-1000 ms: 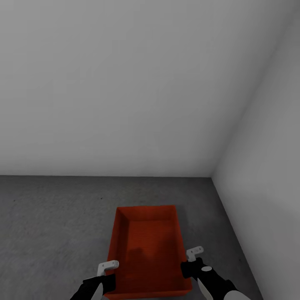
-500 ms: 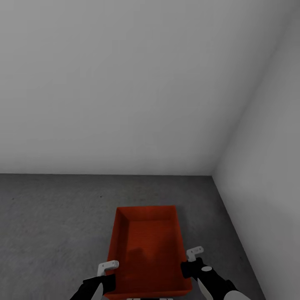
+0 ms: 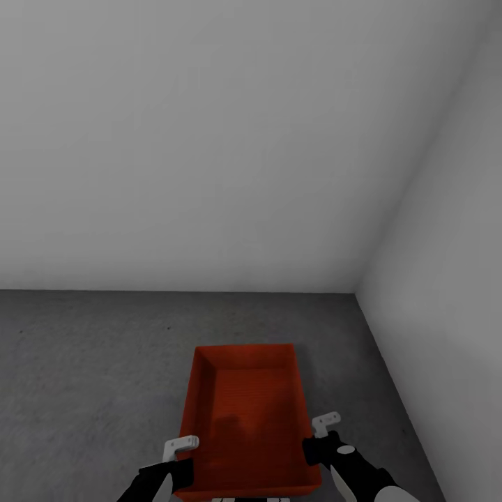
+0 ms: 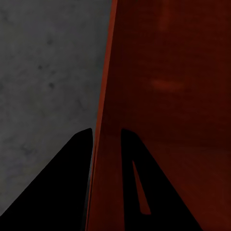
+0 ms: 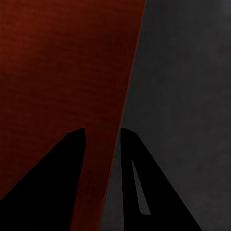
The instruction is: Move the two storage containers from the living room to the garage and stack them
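One red-orange storage container, open-topped and empty, lies lengthwise in front of me over the dark grey concrete floor of the garage. My left gripper is shut on its left long wall near the close end. My right gripper is shut on the right long wall. In the left wrist view the gripper straddles the thin red wall with floor beside it. The right wrist view shows the same grip on the container's other wall. Whether the container touches the floor, I cannot tell.
A plain white-grey wall stands ahead and meets a second wall in a corner at the right. Open concrete stretches to the left of the container; a narrower strip lies between it and the right wall.
The view has shifted very slightly, and a sliver of my white base has come in at the bottom edge. The container and both grippers keep their places.
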{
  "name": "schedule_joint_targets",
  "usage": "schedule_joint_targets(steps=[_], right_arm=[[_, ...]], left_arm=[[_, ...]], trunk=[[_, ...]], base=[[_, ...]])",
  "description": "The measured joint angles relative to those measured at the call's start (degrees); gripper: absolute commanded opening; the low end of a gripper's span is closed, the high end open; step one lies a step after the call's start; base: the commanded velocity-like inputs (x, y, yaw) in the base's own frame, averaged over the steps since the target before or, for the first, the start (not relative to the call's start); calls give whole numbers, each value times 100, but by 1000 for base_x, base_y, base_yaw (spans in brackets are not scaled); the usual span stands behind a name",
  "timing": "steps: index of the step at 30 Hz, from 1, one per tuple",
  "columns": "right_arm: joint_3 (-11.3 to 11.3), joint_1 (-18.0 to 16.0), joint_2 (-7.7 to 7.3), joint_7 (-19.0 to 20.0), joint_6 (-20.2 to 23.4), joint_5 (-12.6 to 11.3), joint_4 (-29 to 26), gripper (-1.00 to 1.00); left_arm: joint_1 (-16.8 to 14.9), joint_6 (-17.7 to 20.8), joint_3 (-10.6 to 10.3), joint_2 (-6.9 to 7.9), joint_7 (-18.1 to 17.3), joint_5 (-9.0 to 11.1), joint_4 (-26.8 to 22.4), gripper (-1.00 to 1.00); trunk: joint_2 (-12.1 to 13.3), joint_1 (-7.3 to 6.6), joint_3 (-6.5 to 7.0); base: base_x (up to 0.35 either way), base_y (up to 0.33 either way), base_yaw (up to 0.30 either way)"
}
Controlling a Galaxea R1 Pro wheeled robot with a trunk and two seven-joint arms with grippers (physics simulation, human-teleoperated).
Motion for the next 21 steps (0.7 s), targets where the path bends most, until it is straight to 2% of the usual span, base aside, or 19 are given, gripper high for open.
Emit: schedule_joint_targets(steps=[3, 14, 21], right_arm=[[-2, 0, 0, -1, -5, 0, 13, -100], [-3, 0, 0, 0, -3, 0, 12, -100], [-4, 0, -1, 0, -9, 0, 15, -100]], left_arm=[[-1, -4, -4, 0, 0, -2, 11, -100], [-1, -2, -3, 0, -1, -2, 11, -100], [-1, -4, -3, 0, 0, -4, 10, -100]], trunk=[[-120, 66, -54], [-122, 67, -54], [-401, 220, -179]], base=[[0, 0, 0], [0, 0, 0], [0, 0, 0]])
